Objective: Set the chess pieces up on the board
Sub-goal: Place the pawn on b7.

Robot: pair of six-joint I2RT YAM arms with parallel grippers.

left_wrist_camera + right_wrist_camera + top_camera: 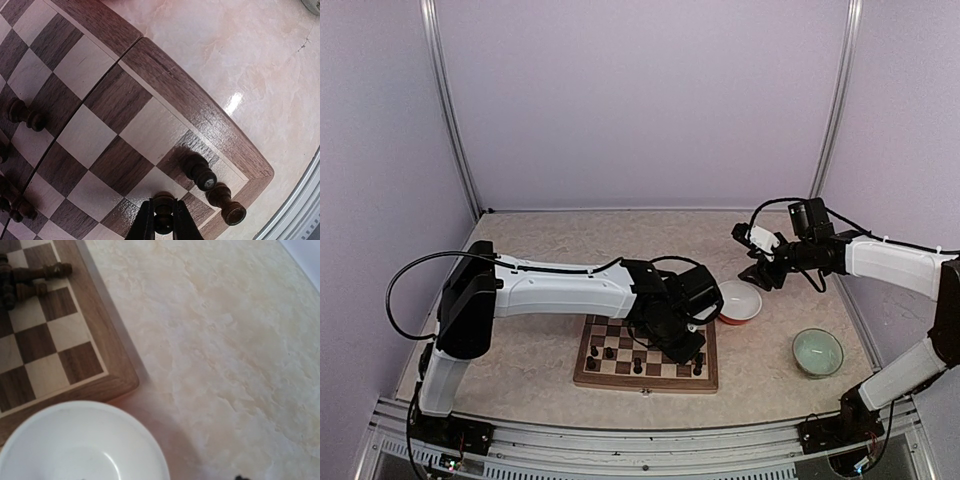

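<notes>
The wooden board (640,384) lies at the table's middle with several dark chess pieces (609,353) standing on it. My left gripper (163,222) is shut on one dark piece (164,206), held upright just over a square near the board's (200,110) corner. Two more pieces (201,173) stand next to it by that corner, and others (24,114) stand further along. My right gripper (758,272) hovers above the white bowl, open and holding nothing. Its fingers are almost wholly outside the right wrist view, which shows a board corner (111,350) and some pieces (30,277).
A white bowl with a red outside (748,312) sits just right of the board; its rim (100,412) fills the lower left of the right wrist view. A pale green bowl (817,352) stands further right. The left arm stretches over the board.
</notes>
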